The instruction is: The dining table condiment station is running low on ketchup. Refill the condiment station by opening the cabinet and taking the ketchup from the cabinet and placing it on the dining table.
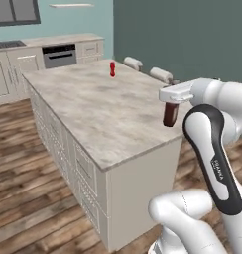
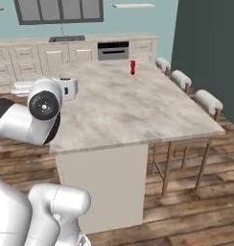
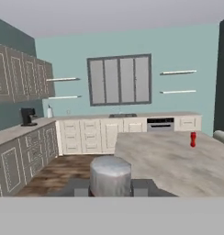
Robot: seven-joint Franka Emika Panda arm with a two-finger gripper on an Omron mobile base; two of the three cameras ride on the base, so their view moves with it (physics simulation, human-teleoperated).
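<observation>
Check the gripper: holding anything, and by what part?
Yes. The gripper is shut on the ketchup, gripped at its top end; the body hangs below, short of the dining table.

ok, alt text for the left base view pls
The white arm's gripper holds the dark ketchup bottle upright in front of the near right part of the dining table. A small red item stands at the far end, with stools beyond.

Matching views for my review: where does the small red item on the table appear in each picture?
Left base view: small red item, upper middle, far end of the table.
Right base view: upper middle, slightly right, far end.
Hand view: right of centre, on the tabletop.
Shared landmark: the dark oven in the counter behind it.
</observation>
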